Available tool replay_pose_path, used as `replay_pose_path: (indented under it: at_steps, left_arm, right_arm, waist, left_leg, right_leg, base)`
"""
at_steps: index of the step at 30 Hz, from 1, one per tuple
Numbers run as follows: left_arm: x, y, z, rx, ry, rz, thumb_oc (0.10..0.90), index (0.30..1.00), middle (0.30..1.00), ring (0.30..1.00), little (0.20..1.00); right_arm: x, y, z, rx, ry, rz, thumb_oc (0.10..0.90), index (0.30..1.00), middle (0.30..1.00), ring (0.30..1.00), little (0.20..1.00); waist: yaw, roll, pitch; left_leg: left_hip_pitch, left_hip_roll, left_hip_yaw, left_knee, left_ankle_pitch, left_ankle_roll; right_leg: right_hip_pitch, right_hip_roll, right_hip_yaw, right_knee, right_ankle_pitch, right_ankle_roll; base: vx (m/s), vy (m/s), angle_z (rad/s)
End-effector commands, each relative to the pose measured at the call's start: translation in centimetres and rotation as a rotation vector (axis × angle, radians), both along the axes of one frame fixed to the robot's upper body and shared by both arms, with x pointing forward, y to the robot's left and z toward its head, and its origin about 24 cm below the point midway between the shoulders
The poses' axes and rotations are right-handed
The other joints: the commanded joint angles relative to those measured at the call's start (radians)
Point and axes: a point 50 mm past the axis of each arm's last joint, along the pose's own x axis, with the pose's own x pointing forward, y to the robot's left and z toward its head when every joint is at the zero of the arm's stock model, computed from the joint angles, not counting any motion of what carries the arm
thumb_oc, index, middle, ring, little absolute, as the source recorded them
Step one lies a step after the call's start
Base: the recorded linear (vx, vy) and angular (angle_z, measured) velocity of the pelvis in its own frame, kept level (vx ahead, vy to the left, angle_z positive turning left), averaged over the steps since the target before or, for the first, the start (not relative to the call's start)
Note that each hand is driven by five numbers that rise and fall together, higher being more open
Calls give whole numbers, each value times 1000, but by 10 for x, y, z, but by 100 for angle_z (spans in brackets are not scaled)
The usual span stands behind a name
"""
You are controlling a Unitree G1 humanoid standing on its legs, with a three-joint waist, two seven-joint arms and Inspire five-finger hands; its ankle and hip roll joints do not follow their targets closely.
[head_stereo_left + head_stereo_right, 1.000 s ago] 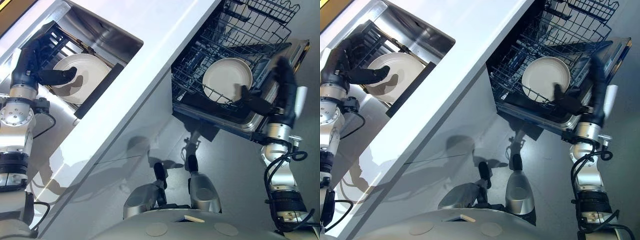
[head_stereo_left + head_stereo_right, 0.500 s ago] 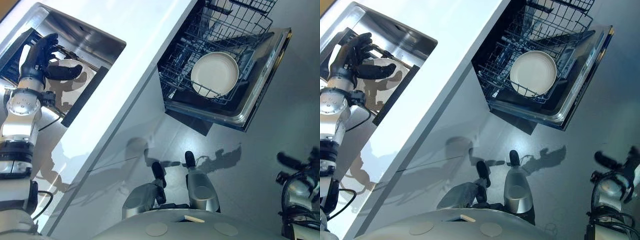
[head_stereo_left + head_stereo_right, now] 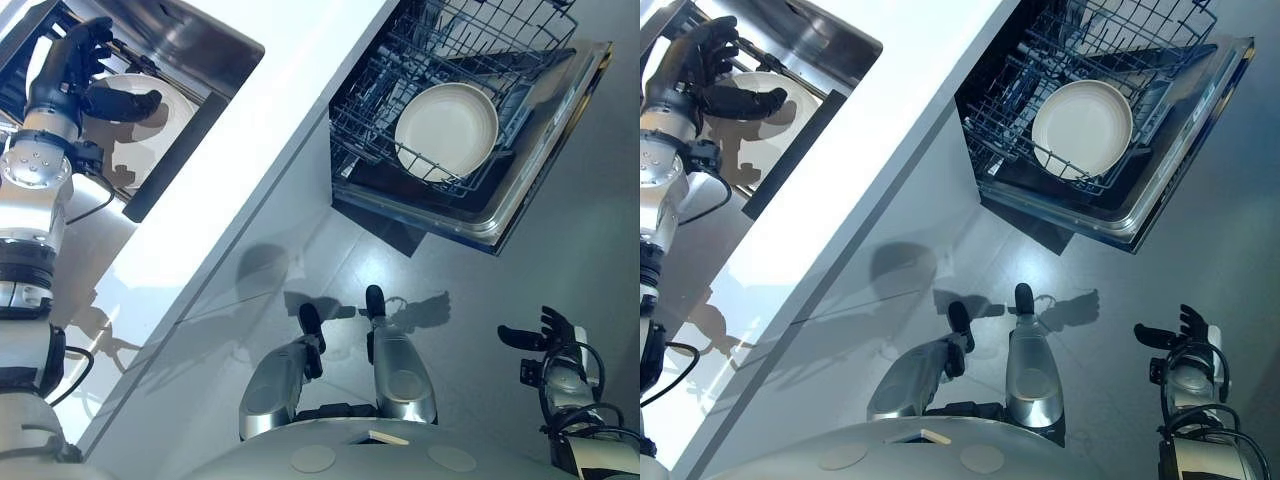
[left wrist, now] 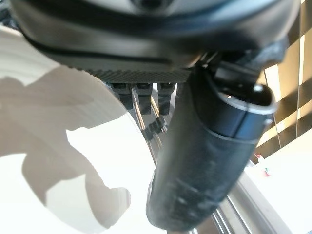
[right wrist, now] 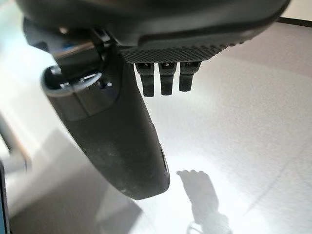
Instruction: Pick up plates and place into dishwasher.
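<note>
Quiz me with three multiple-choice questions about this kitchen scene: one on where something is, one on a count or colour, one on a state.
1. Where is the robot's left hand?
A. over the plate in the sink
B. on the dishwasher door
C. down by the floor

2. How many plates sit in the dishwasher rack?
A. none
B. one
C. three

3. What is the right hand doing?
A. gripping a plate
B. pulling the rack
C. open, holding nothing

Answers: 1 A, it hovers above the sink plate. 2 B, a single white plate rests in the rack. 3 C, its fingers are spread, low over the floor.
</note>
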Motion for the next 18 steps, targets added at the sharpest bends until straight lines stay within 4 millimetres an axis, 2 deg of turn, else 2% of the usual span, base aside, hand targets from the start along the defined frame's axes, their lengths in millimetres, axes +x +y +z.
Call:
replay_pose_path:
  at_steps: [1, 4, 7, 15, 18]
  left_arm:
    - [-29, 21, 81, 90, -394, 168, 800, 900, 900, 900, 900]
    - [-40, 21, 91, 76, -509, 185, 800, 900, 900, 900, 900]
    - [-43, 18, 91, 57, -530, 161, 800, 900, 900, 900, 900]
    - [-44, 17, 80, 87, -456, 117, 800, 900, 900, 900, 900]
    - [-40, 16, 76, 80, -377, 45, 800, 900, 900, 900, 900]
  right_arm:
    - [-27, -3, -10, -17, 111, 41, 800, 900, 900, 900, 900]
    - [-27, 12, -19, 31, 146, 112, 800, 900, 900, 900, 900]
    - [-26, 21, -24, 54, 158, 144, 800, 900, 900, 900, 900]
    - [-27, 31, -30, 59, 197, 195, 800, 900, 900, 900, 900]
    - [-29, 32, -31, 59, 206, 207, 800, 900, 900, 900, 900]
  waist:
    - [10, 37, -65]
    - [25, 37, -65]
    - [34, 38, -67]
    - [48, 45, -80]
    - [53, 47, -83]
  left_leg:
    - [31, -67, -43, -71, -39, 31]
    - [33, -70, -55, -76, -37, 30]
    - [38, -71, -66, -82, -36, 29]
    - [62, -74, -89, -93, -36, 29]
    - [73, -74, -96, -99, -36, 30]
  right_leg:
    - [-118, 47, -16, 131, -62, 34]
    - [-111, 46, -25, 130, -70, 34]
    - [-105, 46, -31, 130, -75, 35]
    - [-88, 45, -46, 140, -85, 38]
    - [-80, 45, -52, 140, -86, 42]
  base:
    - [-18, -24, 12]
    - [-11, -23, 13]
    - [-4, -15, 9]
    - [16, -3, 9]
    - [7, -8, 12]
